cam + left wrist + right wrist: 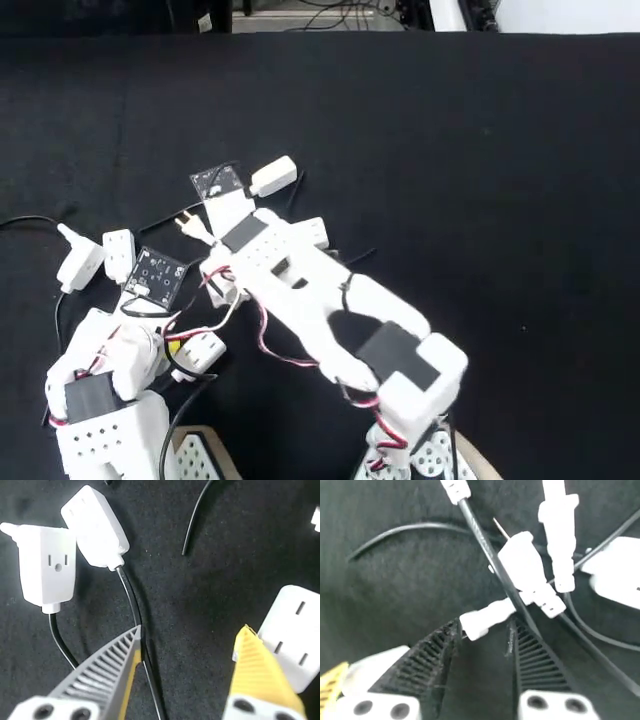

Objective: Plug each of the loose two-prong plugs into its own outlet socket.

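Observation:
My right gripper (482, 630) is open, its black fingers (437, 652) on either side of the white cord end (485, 617) of a two-prong plug. A plug body (522, 555) with a bare prong lies just beyond, and a second white plug (559, 515) lies beside it. From above, a plug (195, 228) lies at the tip of the right arm (300, 280). My left gripper (191, 632) is open over a black cord (131, 600), with nothing held. Two white outlet sockets (47, 565) (95, 525) lie ahead of it and a third socket (295, 635) is beside its yellow finger (255, 665).
Sockets lie across the black table (480, 150): two at the left (82, 262) (118, 252), one at the back (272, 175), one beside the right arm (313, 232) and one beside the left arm's gripper. Black cords (395, 530) cross between them.

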Available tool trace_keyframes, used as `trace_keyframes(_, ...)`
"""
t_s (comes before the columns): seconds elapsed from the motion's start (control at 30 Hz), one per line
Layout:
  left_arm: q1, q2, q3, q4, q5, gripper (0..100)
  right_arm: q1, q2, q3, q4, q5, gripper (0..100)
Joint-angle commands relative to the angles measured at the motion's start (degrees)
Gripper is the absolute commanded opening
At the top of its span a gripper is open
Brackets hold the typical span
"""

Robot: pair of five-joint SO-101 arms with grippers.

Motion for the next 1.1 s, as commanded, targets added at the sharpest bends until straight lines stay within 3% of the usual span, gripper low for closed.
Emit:
trace_keyframes(0.0, -0.66, -0.26, 1.19, 0.26, -0.26, 29, 1.23, 1.45, -4.88, 0.79, -2.81, 15.6)
trace_keyframes(0.23, -0.66, -0.35, 1.54, 0.18, -0.26, 29, 1.85, 1.63, -8.13, 2.9, -8.26, 16.1)
trace_keyframes(0.43, -0.66, -0.35, 1.63, 0.18, -0.26, 29, 1.76, 1.98, -8.48, 5.01, -15.47, 28.3)
trace_keyframes(0.77, -0.75, -0.35, 1.63, 0.18, -0.26, 29, 1.85, 1.98, -8.31, 4.66, -15.38, 19.2)
trace_keyframes(1.07, -0.84, -0.35, 1.71, 0.18, -0.26, 29, 1.85, 5.85, -8.75, 4.66, -15.91, 18.8)
